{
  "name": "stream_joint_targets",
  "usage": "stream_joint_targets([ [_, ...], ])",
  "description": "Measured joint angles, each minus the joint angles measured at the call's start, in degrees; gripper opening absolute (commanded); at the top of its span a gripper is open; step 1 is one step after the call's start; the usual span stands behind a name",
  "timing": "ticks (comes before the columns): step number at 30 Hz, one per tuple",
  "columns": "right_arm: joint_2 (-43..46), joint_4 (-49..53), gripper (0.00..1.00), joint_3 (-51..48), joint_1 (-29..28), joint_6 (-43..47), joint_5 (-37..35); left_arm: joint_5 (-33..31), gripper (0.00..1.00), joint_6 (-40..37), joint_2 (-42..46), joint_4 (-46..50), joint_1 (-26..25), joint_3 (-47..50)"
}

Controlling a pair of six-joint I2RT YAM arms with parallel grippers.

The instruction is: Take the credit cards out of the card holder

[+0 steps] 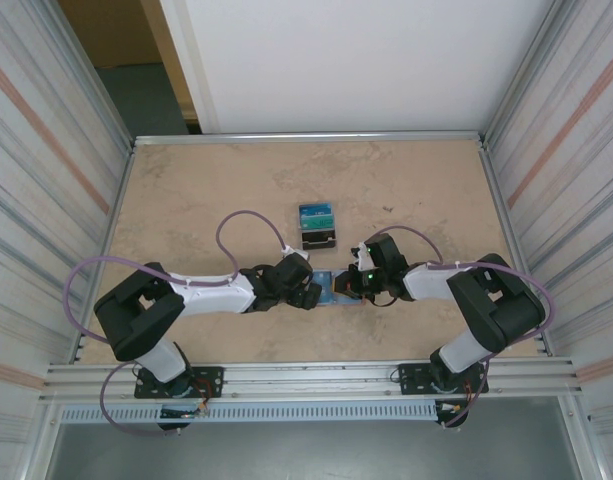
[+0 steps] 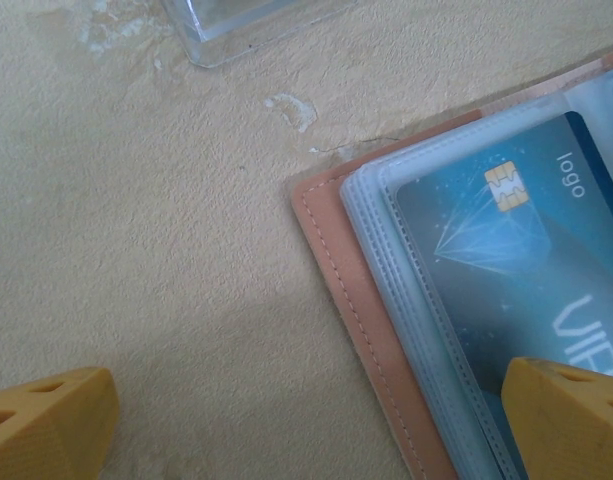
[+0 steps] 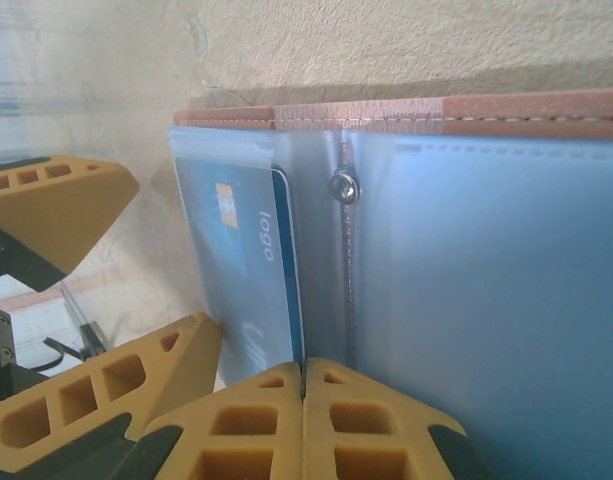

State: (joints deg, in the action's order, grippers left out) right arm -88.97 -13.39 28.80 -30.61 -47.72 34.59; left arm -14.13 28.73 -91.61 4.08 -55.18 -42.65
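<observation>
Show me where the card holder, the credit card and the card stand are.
card holder [image 2: 351, 320], left wrist view, on its pink stitched edge.
credit card [image 2: 506, 250], left wrist view, on its blue face.
card stand [image 1: 319, 239], top view, on its dark lower tier.

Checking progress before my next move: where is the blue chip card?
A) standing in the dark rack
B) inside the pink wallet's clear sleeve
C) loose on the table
B: the blue plastic chip card lies under a clear sleeve of the open salmon-pink folding wallet.
</observation>
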Motion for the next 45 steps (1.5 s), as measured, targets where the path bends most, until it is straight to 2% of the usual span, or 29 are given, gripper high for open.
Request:
stream_joint_targets([
  [8,0.2,0.3,0.00,0.0,0.4,0.2,0.5,0.0,0.99,0.0,0.0,0.0,0.0,0.0],
  [21,2.2,-1.7,0.06,-2.5,3.0,-0.3,3.3,0.1,0.99,0.0,-0.4,0.6,0.2,-0.3],
  [37,2.2,-1.4,0.04,-2.8,5.0,-0.3,4.3,0.8,0.99,0.0,-1.1,0.7,0.4,-1.2],
  [45,2.2,2.9,0.04,-2.3,5.6,1.1,3.3,0.9,0.99,0.0,-1.1,0.7,0.4,-1.2],
])
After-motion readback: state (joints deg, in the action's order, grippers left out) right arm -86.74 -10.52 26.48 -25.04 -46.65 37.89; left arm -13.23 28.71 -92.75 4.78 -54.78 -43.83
